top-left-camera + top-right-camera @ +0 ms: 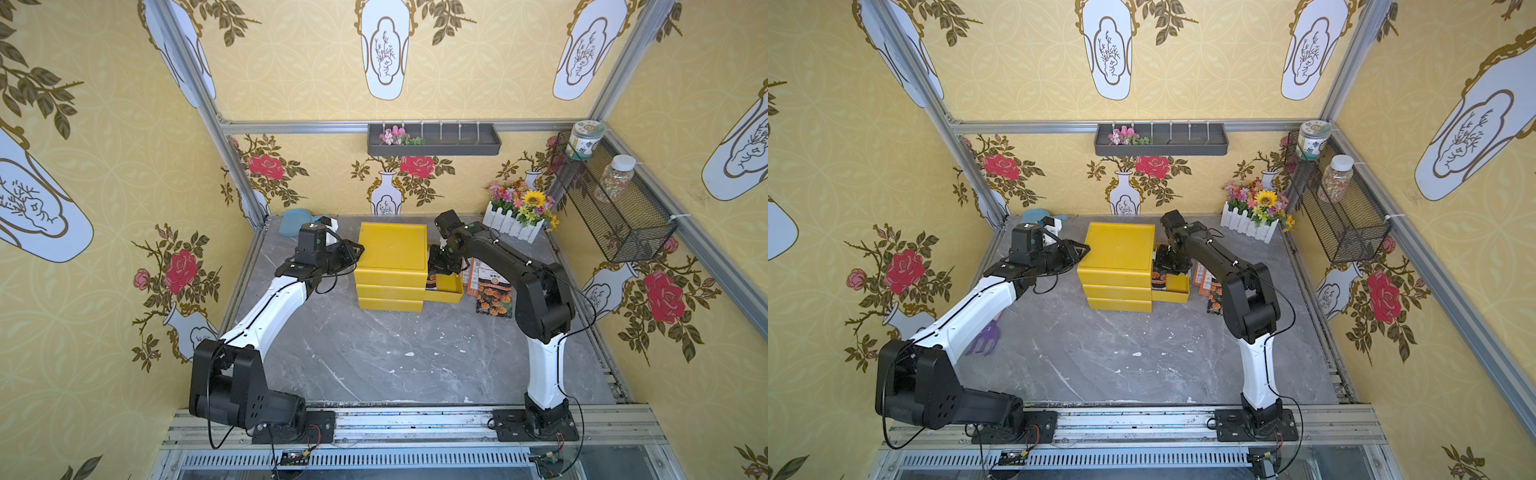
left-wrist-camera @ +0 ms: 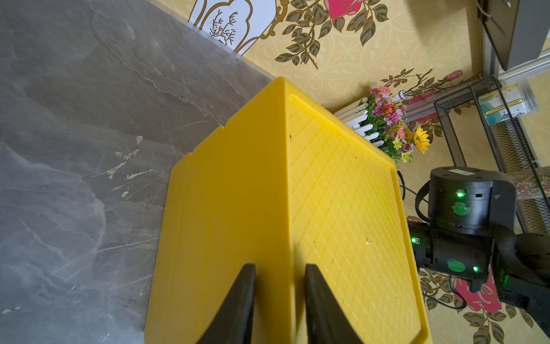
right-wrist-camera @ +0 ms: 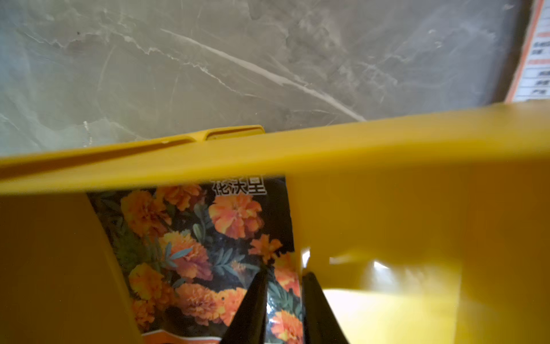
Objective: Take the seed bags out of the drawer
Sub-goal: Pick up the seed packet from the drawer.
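Top views: in both we see the yellow chest point(image 1: 392, 249) at mid-bench, with a drawer point(image 1: 449, 294) standing open to its right. We note the left claw point(image 1: 358, 249) touching the chest's upper left edge. We see the right claw point(image 1: 441, 271) reaching down into the drawer, where one seed bag point(image 1: 1158, 281) shows. Just right of the drawer, other seed bags point(image 1: 492, 291) lie flat on the bench point(image 1: 374, 353).

Left wrist: fingers point(image 2: 244, 297) apart, astride the chest's top edge. We cannot tell whether they clamp it.

Right wrist: fingertips point(image 3: 256, 297) close together on the marigold-printed seed bag inside the drawer. We cannot tell whether they pinch it.
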